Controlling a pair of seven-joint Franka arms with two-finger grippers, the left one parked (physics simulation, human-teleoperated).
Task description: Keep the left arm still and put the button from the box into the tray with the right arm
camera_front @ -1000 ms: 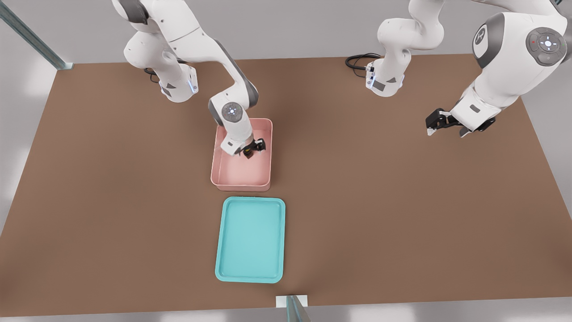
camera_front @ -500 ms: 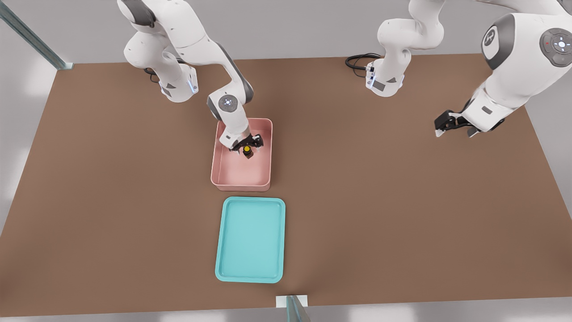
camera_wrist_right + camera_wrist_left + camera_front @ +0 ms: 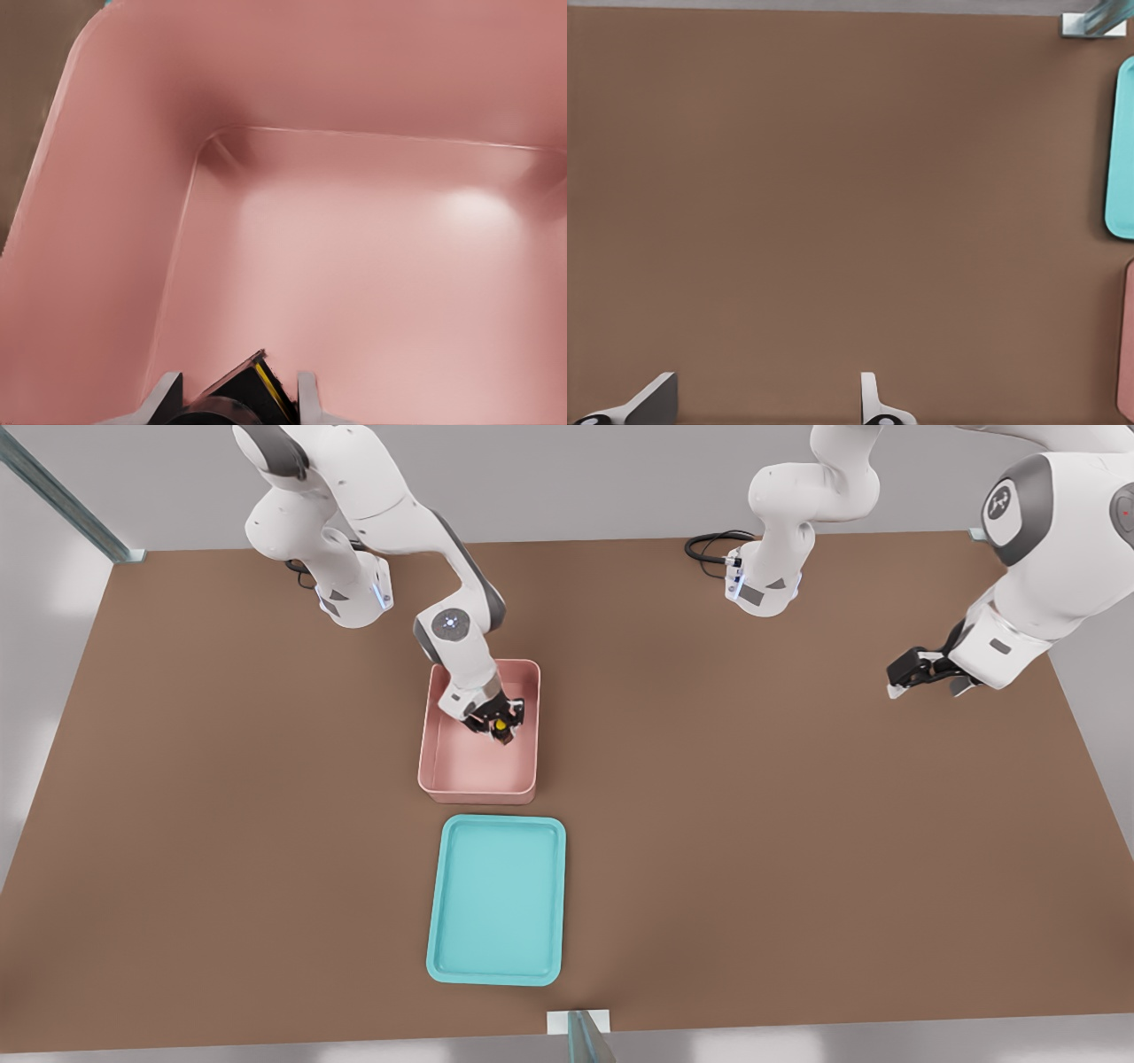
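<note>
Glossy pink plastic box (image 3: pixel 478 775), smooth teal tray (image 3: pixel 496 899), matt brown table (image 3: pixel 753 824)

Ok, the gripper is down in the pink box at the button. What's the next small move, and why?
Probably lift straight up. The gripper looks shut on the button inside the box, whose raised walls must be cleared before carrying it toward the tray.
</note>
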